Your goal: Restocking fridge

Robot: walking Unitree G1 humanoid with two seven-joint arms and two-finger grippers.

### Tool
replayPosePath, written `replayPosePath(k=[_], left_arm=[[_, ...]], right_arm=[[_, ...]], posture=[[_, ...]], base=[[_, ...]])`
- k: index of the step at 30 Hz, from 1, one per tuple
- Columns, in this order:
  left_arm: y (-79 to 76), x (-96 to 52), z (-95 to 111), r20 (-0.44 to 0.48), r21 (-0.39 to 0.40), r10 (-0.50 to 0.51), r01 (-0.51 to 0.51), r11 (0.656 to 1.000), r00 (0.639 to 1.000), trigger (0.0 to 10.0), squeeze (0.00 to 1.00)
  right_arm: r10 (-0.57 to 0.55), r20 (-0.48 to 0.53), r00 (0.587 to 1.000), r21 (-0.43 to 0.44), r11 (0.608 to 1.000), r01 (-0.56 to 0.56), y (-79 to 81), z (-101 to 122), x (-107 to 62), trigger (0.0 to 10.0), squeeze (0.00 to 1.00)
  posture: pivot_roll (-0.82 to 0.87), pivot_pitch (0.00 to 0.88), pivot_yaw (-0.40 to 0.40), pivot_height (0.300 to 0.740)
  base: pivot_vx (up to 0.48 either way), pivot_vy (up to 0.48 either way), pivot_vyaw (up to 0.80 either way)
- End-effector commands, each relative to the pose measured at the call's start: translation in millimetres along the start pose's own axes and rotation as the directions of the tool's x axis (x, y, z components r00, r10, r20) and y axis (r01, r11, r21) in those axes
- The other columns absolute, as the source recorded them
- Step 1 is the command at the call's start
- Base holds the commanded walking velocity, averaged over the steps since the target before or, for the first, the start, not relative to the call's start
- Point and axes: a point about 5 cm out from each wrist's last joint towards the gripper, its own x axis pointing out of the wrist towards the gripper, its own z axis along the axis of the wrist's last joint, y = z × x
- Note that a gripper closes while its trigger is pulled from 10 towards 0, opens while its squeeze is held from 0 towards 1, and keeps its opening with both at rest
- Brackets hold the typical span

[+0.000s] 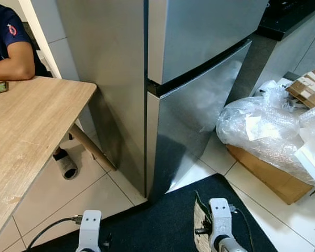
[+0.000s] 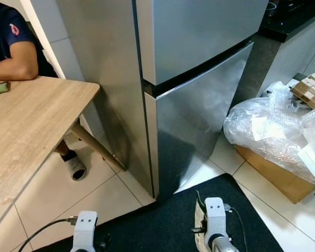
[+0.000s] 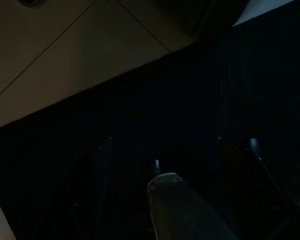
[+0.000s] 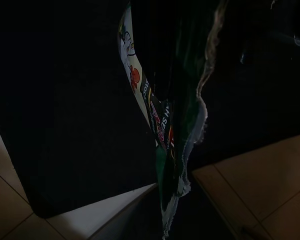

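1. Currently, the right gripper [image 4: 165,150] is pinching a green printed snack packet [image 4: 172,130], hanging low above the black floor mat [image 1: 163,220].
2. Ahead, the tall silver two-door fridge [image 1: 199,100] is standing closed.
3. Next, the left gripper [image 3: 160,165], whose finger spread I cannot tell, is probably needing to open a door.

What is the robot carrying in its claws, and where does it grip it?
The right gripper holds a flat green printed packet, apparently by its upper edge; it hangs down over the black floor mat. The exact grip point is too dark to tell.
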Motion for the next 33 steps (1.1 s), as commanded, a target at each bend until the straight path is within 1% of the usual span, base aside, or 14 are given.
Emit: replayPosePath(k=[1, 3, 4, 7, 11, 14, 19, 20, 23, 25, 26, 30, 32, 33], left_arm=[[-3.6, -2.0, -9.2, -0.046, -0.023, 0.005, -0.006, 1.000, 0.999, 10.0, 0.00], [-0.3, -1.9, -9.4, -0.055, -0.047, 0.010, -0.013, 0.999, 0.998, 10.0, 0.00], [5.9, -1.1, -8.2, -0.078, -0.032, 0.001, -0.004, 0.999, 0.997, 10.0, 0.00], [11.4, -1.1, -7.5, -0.091, -0.009, -0.002, 0.001, 1.000, 0.996, 10.0, 0.00], [28.7, -8.6, -17.4, -0.113, -0.032, 0.029, -0.033, 0.999, 0.993, 10.0, 0.00], [31.0, -14.0, -26.2, -0.128, -0.005, 0.013, -0.013, 1.000, 0.992, 10.0, 0.00], [35.6, -19.7, -33.2, -0.122, -0.026, 0.021, -0.024, 0.999, 0.992, 10.0, 0.00], [33.6, -18.9, -32.4, -0.118, -0.015, 0.021, -0.023, 1.000, 0.993, 10.0, 0.00], [30.0, -16.6, -29.5, -0.113, -0.010, 0.009, -0.011, 1.000, 0.994, 10.0, 0.00], [22.4, -9.1, -17.5, -0.089, 0.030, -0.011, 0.013, 0.999, 0.996, 10.0, 0.00], [20.7, -5.6, -10.3, -0.070, 0.033, -0.006, 0.009, 0.999, 0.998, 10.0, 0.00], [18.3, -1.6, -0.1, -0.024, -0.016, -0.024, 0.023, 1.000, 0.999, 10.0, 0.00], [8.6, 1.4, 11.8, 0.049, -0.013, -0.109, 0.110, 0.994, 0.993, 10.0, 0.00], [8.6, 1.4, 11.8, 0.049, -0.013, -0.109, 0.110, 0.994, 0.993, 10.0, 0.00]], right_arm=[[0.005, -0.025, 1.000, -0.006, 1.000, -0.005, 2.7, -6.0, -1.4, 10.0, 0.00], [0.017, -0.029, 0.999, -0.015, 1.000, -0.018, 4.3, -8.0, -2.1, 10.0, 0.00], [0.011, -0.031, 0.999, -0.003, 1.000, -0.011, 2.9, -10.3, -3.3, 10.0, 0.00], [0.003, -0.036, 0.999, 0.005, 1.000, -0.003, 0.9, -12.4, -4.4, 10.0, 0.00], [0.016, -0.064, 0.998, -0.023, 1.000, -0.018, 3.0, -19.8, -6.9, 10.0, 0.00], [-0.001, -0.041, 0.999, 0.010, 1.000, 0.001, 1.9, -16.0, -5.9, 10.0, 0.00], [0.008, -0.044, 0.999, -0.002, 1.000, -0.008, 3.3, -17.5, -6.4, 10.0, 0.00], [0.008, -0.060, 0.998, -0.025, 1.000, -0.009, 3.3, -20.5, -7.4, 10.0, 0.00], [0.014, -0.047, 0.999, -0.026, 1.000, -0.015, 2.6, -19.0, -7.4, 10.0, 0.00], [-0.004, -0.023, 1.000, -0.004, 1.000, 0.004, -1.8, -14.8, -6.9, 10.0, 0.00], [-0.005, -0.031, 1.000, -0.015, 1.000, 0.004, -3.5, -16.7, -7.9, 10.0, 0.00], [-0.002, -0.048, 0.999, -0.032, 0.999, 0.001, -5.8, -20.9, -9.9, 10.0, 0.00], [-0.007, -0.054, 0.998, -0.034, 0.999, 0.005, -6.8, -21.5, -10.1, 10.0, 0.00], [-0.007, -0.054, 0.998, -0.034, 0.999, 0.005, -6.8, -21.5, -10.1, 10.0, 0.00]], posture=[[-0.06, 0.060, 0.008, 0.740], [-0.06, 0.062, 0.017, 0.740], [-0.06, 0.060, 0.009, 0.740], [-0.06, 0.058, 0.001, 0.740], [-0.07, 0.071, 0.025, 0.740], [-0.08, 0.074, 0.025, 0.740], [-0.09, 0.081, 0.017, 0.740], [-0.10, 0.083, 0.031, 0.740], [-0.11, 0.082, 0.034, 0.740], [-0.10, 0.088, 0.023, 0.740], [-0.11, 0.088, 0.021, 0.740], [-0.10, 0.077, 0.008, 0.740], [-0.10, 0.091, 0.003, 0.740], [-0.10, 0.091, 0.003, 0.740]], base=[[0.000, 0.000, 0.00], [0.000, 0.000, 0.00], [0.000, 0.000, 0.00], [0.000, 0.000, 0.00], [0.000, 0.000, 0.00], [0.000, 0.000, 0.00], [0.000, 0.000, 0.00], [0.000, 0.000, 0.00], [0.000, 0.000, 0.00], [0.000, 0.000, 0.00], [0.000, 0.000, 0.00], [0.000, 0.000, 0.00], [0.000, 0.000, 0.00], [0.000, 0.000, 0.00]])
